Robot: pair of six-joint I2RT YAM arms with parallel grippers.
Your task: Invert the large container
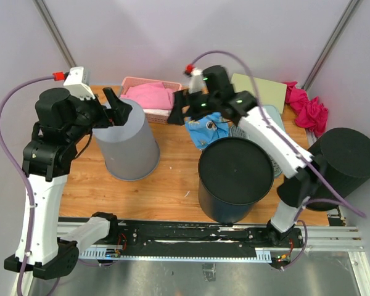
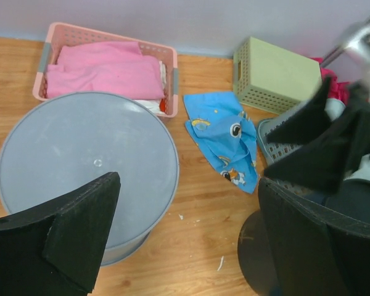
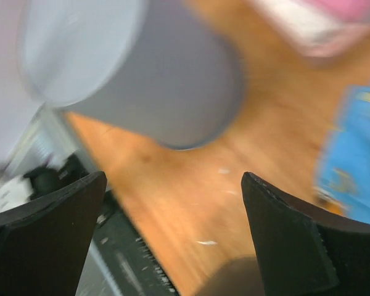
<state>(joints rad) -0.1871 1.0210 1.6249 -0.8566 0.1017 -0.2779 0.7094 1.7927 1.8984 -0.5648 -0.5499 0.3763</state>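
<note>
Grey container (image 1: 126, 145) stood base-up near the tabletop's left edge. Probably light, stiff, slick plastic, best taken by the wall near the rim. Left gripper (image 1: 120, 110) and right gripper (image 1: 177, 106): jaws apart, empty.

Blurred grey container (image 3: 154, 80) stands on wooden table (image 3: 277, 142) beyond the parted end effector (image 3: 172, 179).

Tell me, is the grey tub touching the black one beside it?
Apart. The top external view shows a strip of bare wooden table between the grey tub and the black tub. The left wrist view shows the same gap.
</note>
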